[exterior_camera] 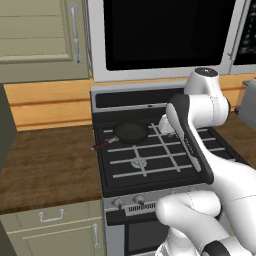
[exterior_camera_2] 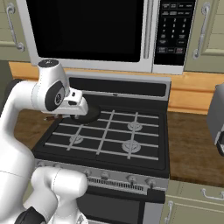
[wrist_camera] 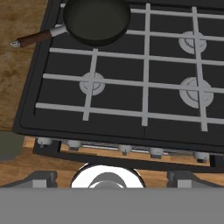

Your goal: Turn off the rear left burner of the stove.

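Note:
The black stove (exterior_camera: 123, 154) (exterior_camera_2: 148, 142) (wrist_camera: 117, 75) has grey grates and a row of small round knobs (wrist_camera: 125, 149) on its steel front. A dark frying pan (exterior_camera: 131, 131) (wrist_camera: 97, 19) with a brown handle sits on the back-left spot and hides the rear left burner. My gripper (exterior_camera: 167, 125) (exterior_camera_2: 78, 107) hangs above the stove's middle, right of the pan and apart from it. In the hand view the gripper (wrist_camera: 112, 178) looks down on the cooktop; its fingertips (wrist_camera: 41, 178) stand wide apart with nothing between them, so it is open.
A large black-doored microwave (exterior_camera_2: 87, 30) hangs above the stove. Wooden counters (exterior_camera: 45, 165) (exterior_camera_2: 194, 148) flank it on both sides. A grey appliance (exterior_camera_2: 216, 116) stands on the right counter. Three bare silver-capped burners (wrist_camera: 92, 83) show between the grate bars.

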